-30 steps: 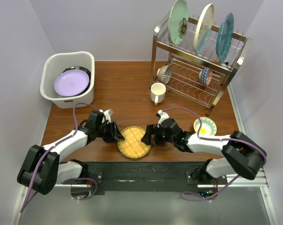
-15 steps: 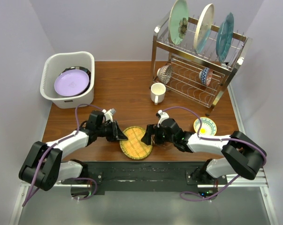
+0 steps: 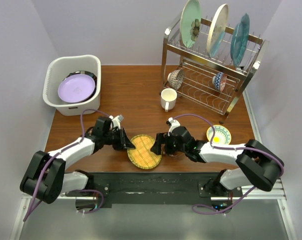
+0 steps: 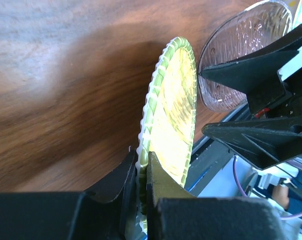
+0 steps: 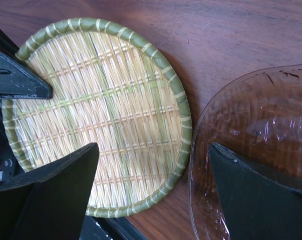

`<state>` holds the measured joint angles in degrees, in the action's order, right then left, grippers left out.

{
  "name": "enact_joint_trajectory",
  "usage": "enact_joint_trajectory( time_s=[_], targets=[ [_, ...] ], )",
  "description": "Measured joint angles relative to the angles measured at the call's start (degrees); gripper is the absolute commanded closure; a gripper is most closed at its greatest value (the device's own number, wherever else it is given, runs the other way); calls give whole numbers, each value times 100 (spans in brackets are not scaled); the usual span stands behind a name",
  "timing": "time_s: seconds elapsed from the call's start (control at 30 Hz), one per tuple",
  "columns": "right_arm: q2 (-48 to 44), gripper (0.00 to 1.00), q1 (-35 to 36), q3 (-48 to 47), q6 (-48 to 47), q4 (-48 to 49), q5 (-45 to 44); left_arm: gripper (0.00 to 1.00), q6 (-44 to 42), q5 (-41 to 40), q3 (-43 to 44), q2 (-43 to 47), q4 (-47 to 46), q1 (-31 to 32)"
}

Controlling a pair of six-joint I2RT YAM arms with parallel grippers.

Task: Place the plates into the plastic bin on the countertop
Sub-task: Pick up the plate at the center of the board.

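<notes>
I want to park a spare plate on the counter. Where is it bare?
Bare countertop runs between the bin and the mug. The near edge is crowded: left gripper on the woven plate, right gripper, glass dish, yellow dish.

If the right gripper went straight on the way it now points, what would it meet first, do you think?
Most likely the woven plate: its rim lies between the open jaws of the right gripper, with the left gripper pinching the far side. Depth is hard to judge.
</notes>
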<state>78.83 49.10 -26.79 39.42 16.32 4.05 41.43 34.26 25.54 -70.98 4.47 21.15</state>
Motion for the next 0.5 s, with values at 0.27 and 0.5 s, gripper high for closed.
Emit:
enact_joint_trajectory(
  time_s=[0.27, 0.5],
  targets=[
    [0, 5, 0, 0, 0, 0, -2, 100, -291, -459, 433, 153, 675, 0],
    [-9, 5, 0, 0, 0, -9, -2, 100, -468, -728, 748, 221, 1132, -2]
  ],
)
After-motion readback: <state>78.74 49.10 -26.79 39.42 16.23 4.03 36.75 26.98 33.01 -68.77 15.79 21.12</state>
